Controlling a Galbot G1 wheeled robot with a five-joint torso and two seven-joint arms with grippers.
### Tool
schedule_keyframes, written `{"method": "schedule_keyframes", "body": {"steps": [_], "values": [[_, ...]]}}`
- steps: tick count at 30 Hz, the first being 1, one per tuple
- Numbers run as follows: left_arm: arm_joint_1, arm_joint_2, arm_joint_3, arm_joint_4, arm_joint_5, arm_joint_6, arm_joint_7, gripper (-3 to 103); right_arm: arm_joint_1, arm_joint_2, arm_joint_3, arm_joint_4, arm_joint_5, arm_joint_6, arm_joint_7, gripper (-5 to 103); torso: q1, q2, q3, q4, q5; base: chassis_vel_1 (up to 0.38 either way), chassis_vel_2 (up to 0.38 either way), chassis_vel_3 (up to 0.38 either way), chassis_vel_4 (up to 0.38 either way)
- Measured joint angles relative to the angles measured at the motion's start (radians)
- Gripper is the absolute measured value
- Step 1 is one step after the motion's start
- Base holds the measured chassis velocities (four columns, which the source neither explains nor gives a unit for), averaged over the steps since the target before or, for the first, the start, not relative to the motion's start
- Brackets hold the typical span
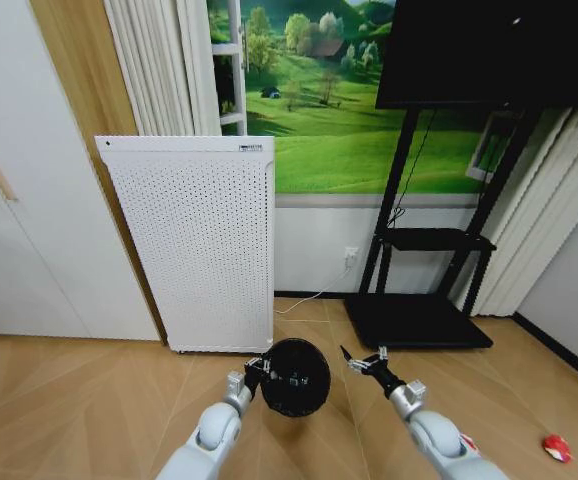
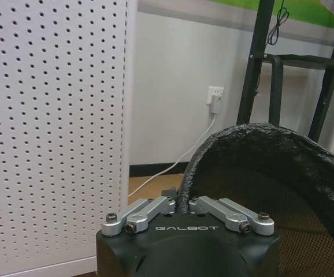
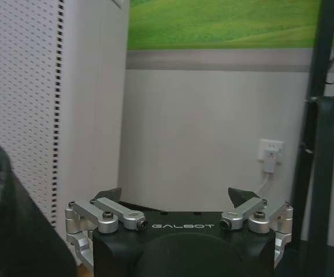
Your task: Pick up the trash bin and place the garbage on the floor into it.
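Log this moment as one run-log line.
left gripper: shut on trash bin rim | right gripper: open, beside bin, holding nothing | red wrapper: on floor, right

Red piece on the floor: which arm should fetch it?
Right, probably. The right gripper is open and empty, and the red piece lies on its side. The left gripper is shut on the trash bin rim.

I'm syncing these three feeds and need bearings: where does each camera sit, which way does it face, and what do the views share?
Head view: looks forward and down at the floor, both arms showing; left gripper clamps the trash bin, right gripper open beside it.
Left wrist view: looks past shut fingers at the bin rim and the perforated white appliance.
Right wrist view: looks past spread fingers toward the wall.
Shared: bin, appliance, wall outlet.
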Motion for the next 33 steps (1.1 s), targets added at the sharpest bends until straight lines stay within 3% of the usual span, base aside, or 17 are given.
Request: {"method": "schedule_keyframes", "body": {"steps": [14, 20, 33], "values": [[0.121, 0.038, -0.116, -0.110, 0.000, 0.006, -0.005, 4, -0.066, 0.063, 0.143, -0.069, -0.040, -0.014, 0.086, 100, 0.000, 0.000, 0.000, 0.0000, 0.0000, 0.000, 0.000, 0.000, 0.000], [0.191, 0.062, -0.226, -0.183, -0.008, 0.002, -0.004, 4, -0.097, 0.095, 0.223, -0.075, -0.078, -0.070, 0.204, 100, 0.000, 0.000, 0.000, -0.0001, -0.0001, 0.000, 0.000, 0.000, 0.000], [0.339, 0.013, -0.392, -0.288, -0.031, -0.013, 0.000, 4, -0.160, 0.118, 0.325, -0.033, -0.073, -0.125, 0.241, 100, 0.000, 0.000, 0.000, 0.0000, 0.0001, 0.000, 0.000, 0.000, 0.000]]}}
